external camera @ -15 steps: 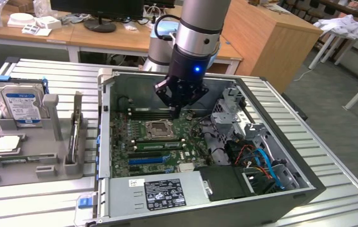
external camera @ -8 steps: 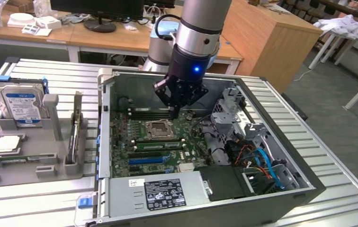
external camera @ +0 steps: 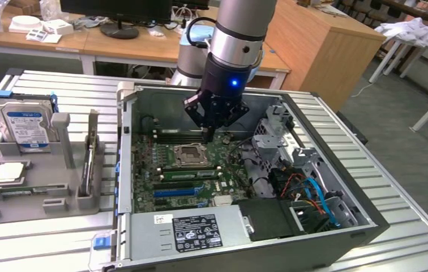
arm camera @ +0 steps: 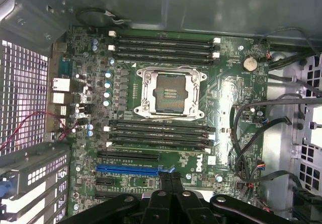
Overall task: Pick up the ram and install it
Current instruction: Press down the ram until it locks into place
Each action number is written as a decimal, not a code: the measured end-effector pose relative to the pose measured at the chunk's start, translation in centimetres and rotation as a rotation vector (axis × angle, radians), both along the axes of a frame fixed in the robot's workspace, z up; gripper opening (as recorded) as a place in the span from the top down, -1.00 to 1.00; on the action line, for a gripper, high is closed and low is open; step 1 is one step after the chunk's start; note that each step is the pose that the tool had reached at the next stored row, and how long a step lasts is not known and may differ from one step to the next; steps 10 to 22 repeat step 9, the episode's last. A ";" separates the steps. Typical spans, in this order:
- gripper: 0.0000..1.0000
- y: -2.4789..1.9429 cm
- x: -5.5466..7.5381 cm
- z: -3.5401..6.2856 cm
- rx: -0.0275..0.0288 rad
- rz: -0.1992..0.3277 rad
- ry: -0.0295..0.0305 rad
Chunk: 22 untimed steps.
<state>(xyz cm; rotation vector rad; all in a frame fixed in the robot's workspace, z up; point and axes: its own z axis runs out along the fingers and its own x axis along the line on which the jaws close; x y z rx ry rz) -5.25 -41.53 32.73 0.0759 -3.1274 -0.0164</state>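
Observation:
The ram (external camera: 89, 161) looks to be the long thin board standing on its edge in a slot of the grey tray (external camera: 17, 201), on the exterior view's left, outside the computer case. My gripper (external camera: 208, 136) hangs inside the open case above the motherboard (arm camera: 226, 90), by the near memory slots. Its fingers (arm camera: 162, 183) are shut together with nothing between them. The empty processor socket (arm camera: 168, 90) lies between the two banks of memory slots (arm camera: 158, 136).
A silver-and-blue hard drive (external camera: 24, 122) stands upright in the tray, and a square silver chip (external camera: 8, 171) lies flat in front of it. Case walls (external camera: 127, 147), a drive cage (external camera: 278, 133) and loose cables (external camera: 312, 190) hem in the motherboard.

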 end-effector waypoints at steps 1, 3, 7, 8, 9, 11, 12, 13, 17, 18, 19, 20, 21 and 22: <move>0.80 0.02 0.0 0.00 0.0000 0.000 0.0000; 0.80 0.10 0.0 -0.01 0.0001 0.000 0.0000; 0.80 0.14 0.0 0.00 0.0000 0.000 0.0000; 0.80 0.14 0.0 0.00 0.0000 0.000 0.0000; 0.80 0.14 0.0 0.00 0.0000 0.000 0.0000; 0.80 0.14 0.0 0.00 0.0000 0.000 0.0000; 0.80 0.14 0.0 0.00 0.0000 0.000 0.0000; 0.80 0.14 0.0 0.00 0.0000 0.000 0.0000; 0.80 0.14 0.0 0.00 0.0000 0.000 0.0000; 0.80 0.14 0.0 0.00 0.0000 0.000 0.0000; 0.80 0.14 0.0 0.00 0.0000 0.000 0.0000; 0.80 0.14 0.0 0.00 0.0000 0.000 0.0000; 0.80 0.14 0.0 0.00 0.0000 0.000 0.0000; 0.80 0.14 0.0 0.00 0.0000 0.000 0.0000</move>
